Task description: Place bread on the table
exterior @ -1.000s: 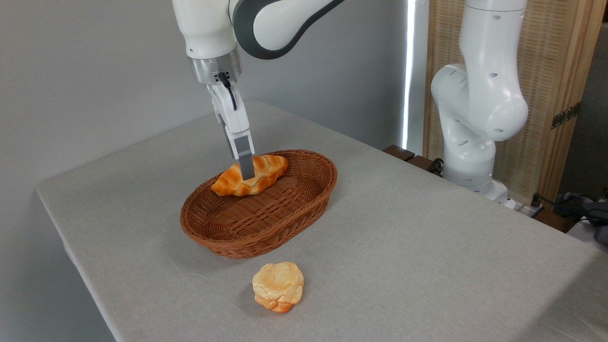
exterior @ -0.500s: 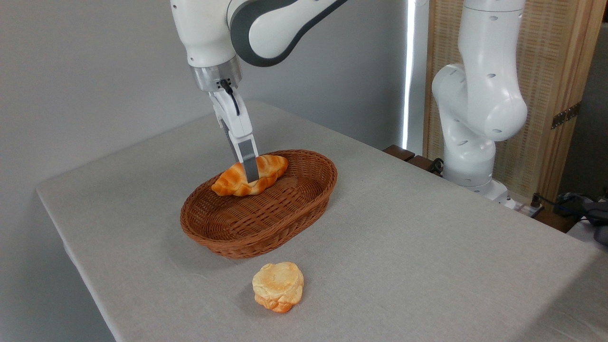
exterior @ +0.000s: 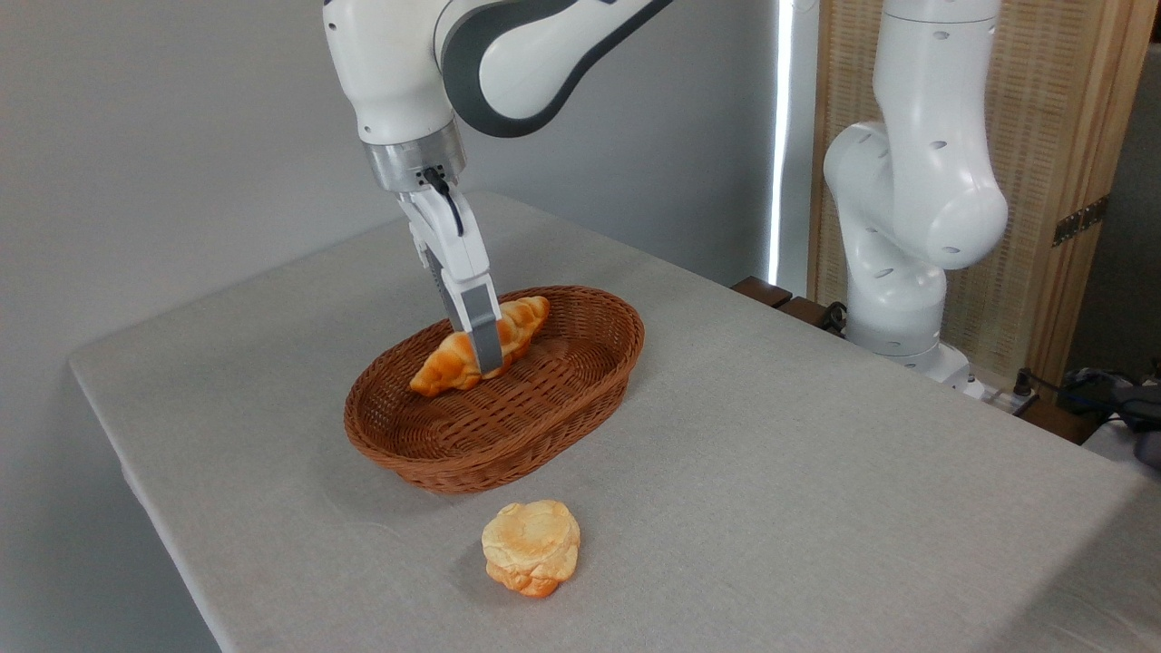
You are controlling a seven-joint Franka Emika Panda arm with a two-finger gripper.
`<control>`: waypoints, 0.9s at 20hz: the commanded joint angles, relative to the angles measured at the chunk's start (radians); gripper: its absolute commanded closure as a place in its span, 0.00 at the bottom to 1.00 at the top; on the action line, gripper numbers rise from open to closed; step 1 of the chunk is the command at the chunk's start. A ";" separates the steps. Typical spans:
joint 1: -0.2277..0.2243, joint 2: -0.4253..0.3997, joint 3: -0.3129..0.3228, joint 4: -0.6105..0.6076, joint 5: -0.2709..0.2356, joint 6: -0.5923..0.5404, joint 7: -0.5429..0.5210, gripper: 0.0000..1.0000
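**Caller:** Grey wall behind, and your big rectangular table (exterior: 771,472) with the light grey cloth-like top is where all this plays out. Look at the long golden-orange ridged bread (exterior: 476,350): half a second back it lay flat along the far rim of the brown oval wicker basket (exterior: 494,444), now it's tipped, left tip down inside, right tip riding up at the rim!

**Spotter:** You've got the fingers (exterior: 488,361) down across its middle. The near grey finger covers the loaf's centre and the far one is hidden behind it, so I can't tell how tightly they're closed on the bread.

**Caller:** That tilt doesn't mean your grip has taken hold. It's not yet clear of the basket, either.

**Spotter:** Agreed. Close on it, lift it over the rim, then pick bare table, away from the small round pale bun (exterior: 531,548) sitting in front.
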 commanded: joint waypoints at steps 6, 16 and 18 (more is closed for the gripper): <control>-0.018 0.009 -0.005 -0.011 0.004 0.006 -0.012 0.00; -0.029 0.040 -0.008 -0.011 -0.003 0.024 -0.008 0.41; -0.027 0.040 -0.006 -0.011 -0.025 0.024 -0.002 0.70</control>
